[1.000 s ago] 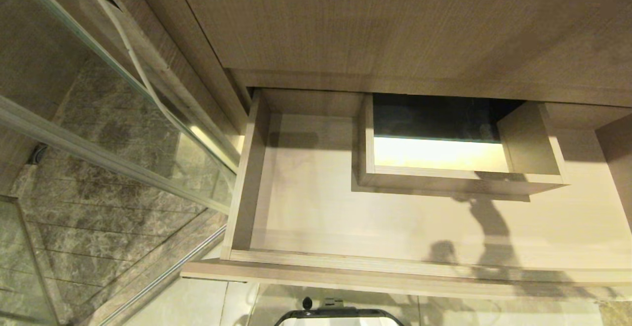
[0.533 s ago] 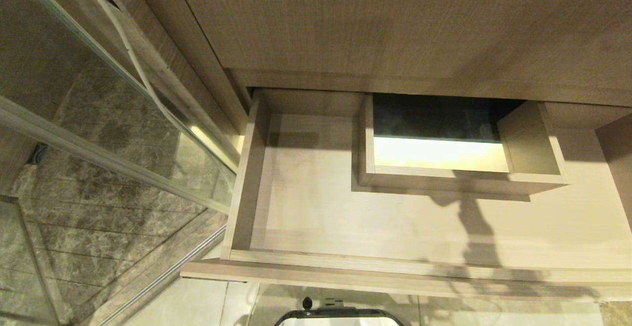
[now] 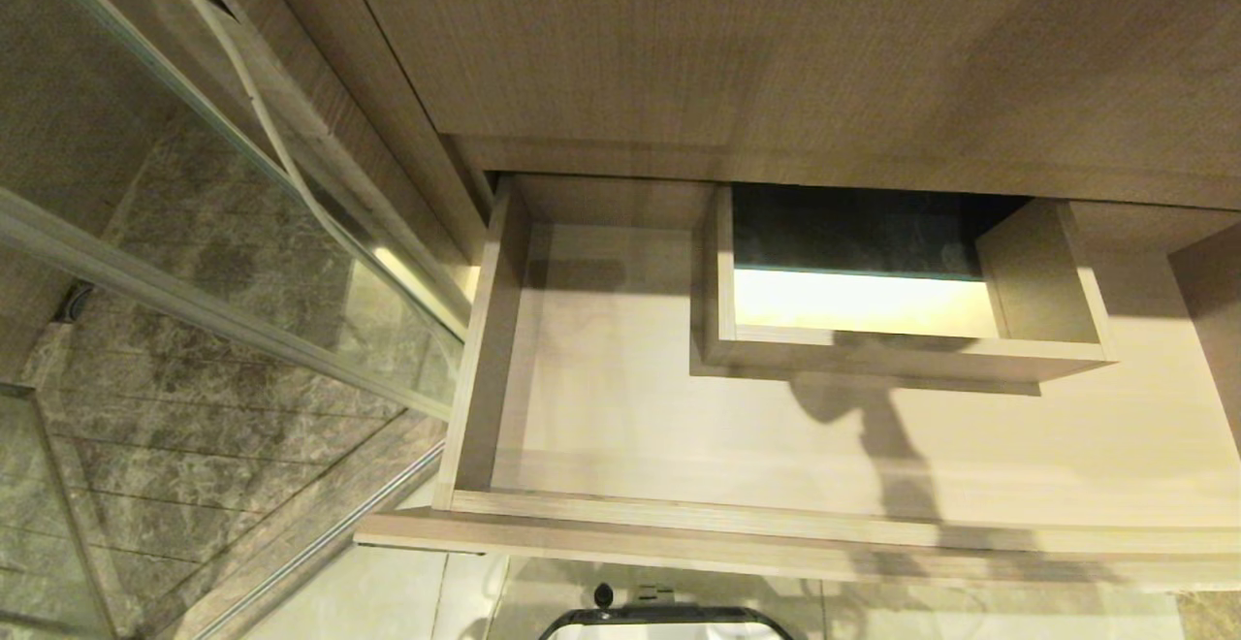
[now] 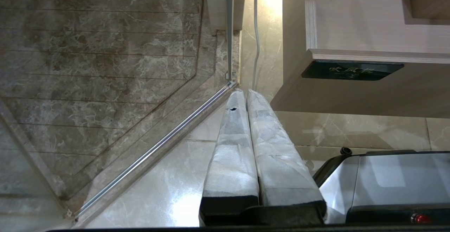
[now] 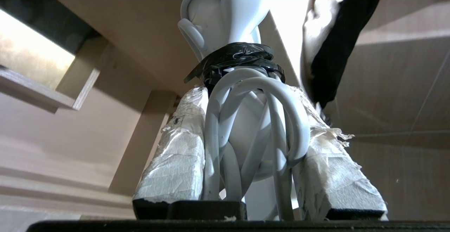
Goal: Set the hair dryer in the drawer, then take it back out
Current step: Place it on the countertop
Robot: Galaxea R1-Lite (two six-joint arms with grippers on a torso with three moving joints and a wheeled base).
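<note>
Head view: the drawer stands pulled out, holding only a shadow. Left wrist view: the left gripper hangs with fingers pressed together, near the drawer's front corner. Right wrist view: the right gripper pinches the hair dryer by its handle and bundled cord.

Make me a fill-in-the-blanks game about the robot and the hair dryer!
1. The right gripper is clamped on the white ____, with its bundled cord between the fingers.
2. In the head view the drawer is pulled ____.
3. The inside of the drawer holds ____ things.
4. The left gripper hangs with its fingers ____, above the floor.

Missing words: hair dryer; open; no; shut
</note>
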